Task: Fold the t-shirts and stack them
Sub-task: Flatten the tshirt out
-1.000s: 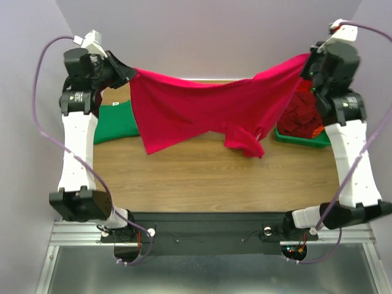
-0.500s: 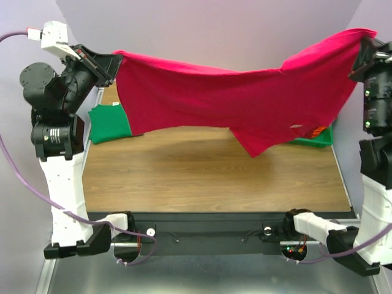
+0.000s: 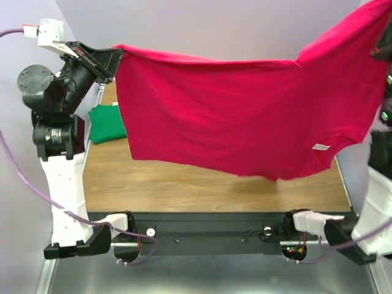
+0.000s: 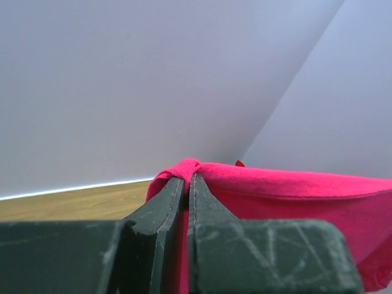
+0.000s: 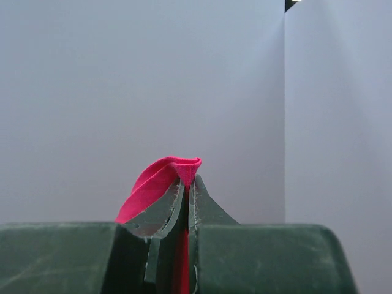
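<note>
Pale lilac walls [image 3: 214, 24] (2 meeting in a corner) surround a wood-grain table [image 3: 184, 190].

White-and-black arms [image 3: 63, 184], purple cables [image 3: 11, 32]

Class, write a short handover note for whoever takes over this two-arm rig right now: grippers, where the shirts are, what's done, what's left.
Left gripper: shut on one upper corner of the pink-red t-shirt.
Right gripper: shut on the opposite corner.
The shirt hangs spread between them, raised above the table, with its lower edge free.
Green t-shirt: lies at the table's far left, apparently folded.
Done: pink-red shirt lifted and spread out.
Left: lay it flat, fold it, stack it with the green one. Anything behind the raised cloth is hidden.
</note>
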`<state>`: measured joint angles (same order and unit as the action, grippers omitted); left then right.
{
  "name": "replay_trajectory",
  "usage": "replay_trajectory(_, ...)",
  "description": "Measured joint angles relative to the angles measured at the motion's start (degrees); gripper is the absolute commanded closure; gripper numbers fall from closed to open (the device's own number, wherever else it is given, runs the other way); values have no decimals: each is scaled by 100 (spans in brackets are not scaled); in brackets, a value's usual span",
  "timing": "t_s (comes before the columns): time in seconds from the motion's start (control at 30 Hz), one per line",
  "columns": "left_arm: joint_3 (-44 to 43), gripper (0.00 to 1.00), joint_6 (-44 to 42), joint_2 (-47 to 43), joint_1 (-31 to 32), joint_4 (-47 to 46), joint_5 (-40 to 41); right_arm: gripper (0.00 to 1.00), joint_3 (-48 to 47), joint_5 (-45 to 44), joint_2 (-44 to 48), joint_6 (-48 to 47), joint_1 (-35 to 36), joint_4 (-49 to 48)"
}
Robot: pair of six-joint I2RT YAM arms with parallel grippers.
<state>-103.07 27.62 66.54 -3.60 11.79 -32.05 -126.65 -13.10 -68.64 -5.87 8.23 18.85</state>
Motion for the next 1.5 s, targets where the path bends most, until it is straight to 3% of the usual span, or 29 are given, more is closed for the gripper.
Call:
replay_trajectory(0.17,564,100,273,472,20,-417,-120,100,48,-9,-909,-101,0,-284)
replay_trajectory(0.4,656,100,249,2361,236,-476,125,100,376,221,-2804,-37,-2,-400)
replay_trajectory(0.53,284,100,155,3364,319,-85,289,100,334,426,-3858,63,-2,-236)
replay_trajectory(0.67,-407,100,0,3807,348,304,428,100,57,592,-4306,173,-2,-70)
replay_trajectory(0.8,-986,100,-149,3753,352,343,474,100,-299,726,-4256,258,0,-92)
replay_trajectory(0.97,-1036,100,-299,3272,348,275,557,100,-289,855,-3598,269,-2,-208)
replay_trajectory(1.23,-402,100,-275,1853,289,-28,715,100,264,1126,-1943,219,-2,-352)
replay_trajectory(1.5,55,100,-214,358,273,-297,916,100,118,1126,-774,85,-2,-487)
